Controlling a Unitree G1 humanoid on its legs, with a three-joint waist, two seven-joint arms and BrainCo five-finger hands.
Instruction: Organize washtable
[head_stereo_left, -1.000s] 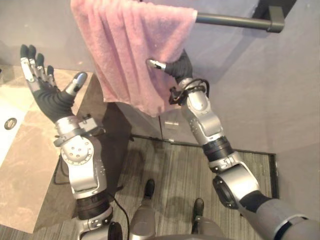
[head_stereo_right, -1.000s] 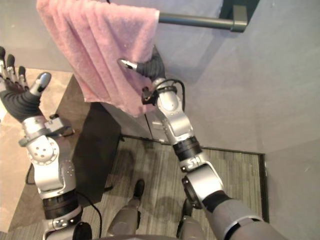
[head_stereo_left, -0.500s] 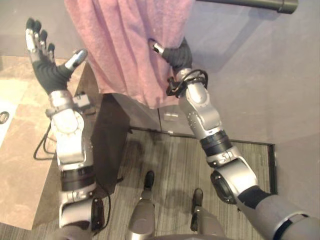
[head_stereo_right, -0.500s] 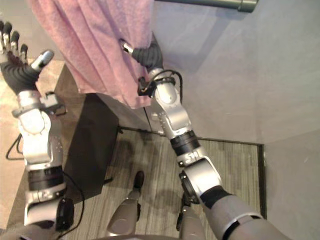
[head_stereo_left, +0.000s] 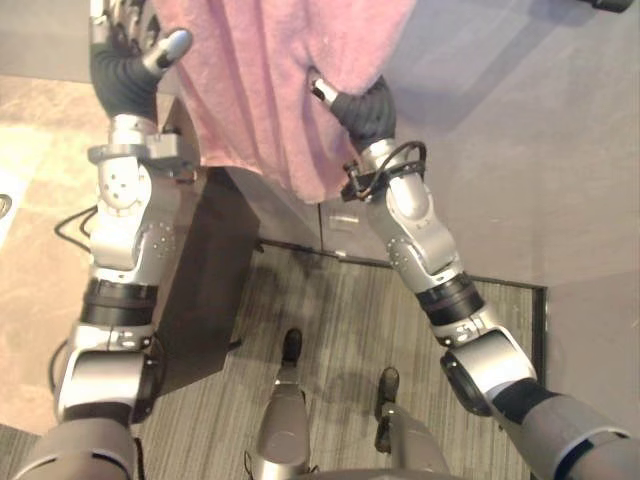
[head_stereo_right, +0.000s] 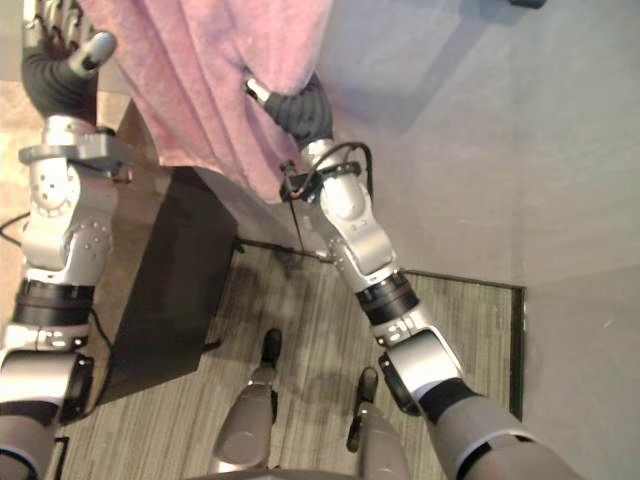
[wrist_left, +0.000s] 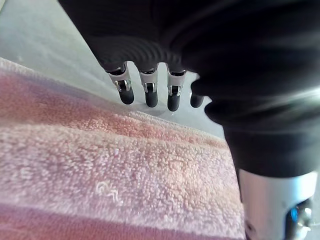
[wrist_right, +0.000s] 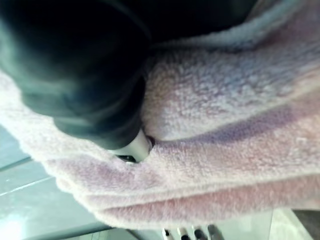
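Towel (head_stereo_left: 280, 90), pink, hangs across the upper middle of the frame, with the tan worktop (head_stereo_left: 30, 250) at the left edge below it. Left hand (head_stereo_left: 126, 65), upper left, is spread wide and holds nothing, its thumb at the towel's left edge. Right hand (head_stereo_left: 362, 108) is buried in the cloth's right edge; it grips the towel. A one-sided tug could drag the towel askew or down to the floor (head_stereo_left: 340, 310). Since half a second ago the left hand has closed in on the towel, and the whole view has shifted.
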